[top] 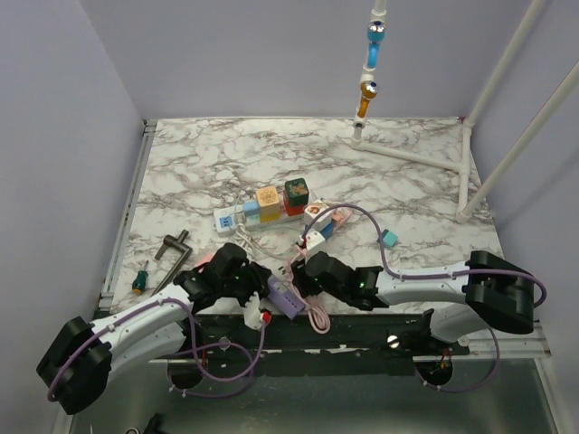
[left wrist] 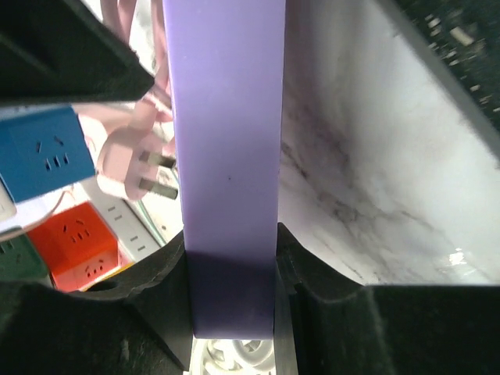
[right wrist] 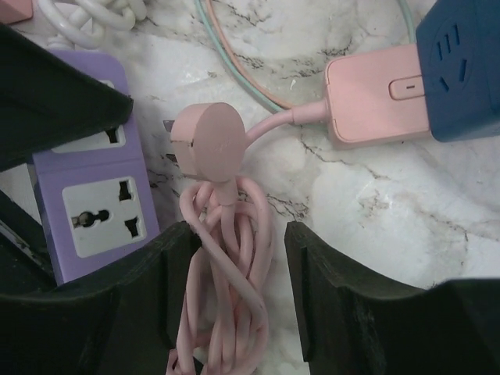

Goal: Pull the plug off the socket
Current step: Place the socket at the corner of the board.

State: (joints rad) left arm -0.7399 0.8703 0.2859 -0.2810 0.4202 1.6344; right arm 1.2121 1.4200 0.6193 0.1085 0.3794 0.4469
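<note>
1. Marble table, top view: the left gripper braces the purple power strip, and the right gripper is just beside it.
2. Left wrist: the fingers pinch the strip as an anchor. The pink plug lies left of them, prongs bare, out of the socket.
3. Right wrist: the fingers are spread and straddle the pink cord below the plug, not clamped. They have likely just let go of the plug after pulling it clear.

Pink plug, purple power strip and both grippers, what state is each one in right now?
Round pink plug: unplugged, prongs bare.
Purple power strip: visible sockets empty.
Left gripper: shut on the strip.
Right gripper: open, fingers either side of the coiled pink cable.
</note>
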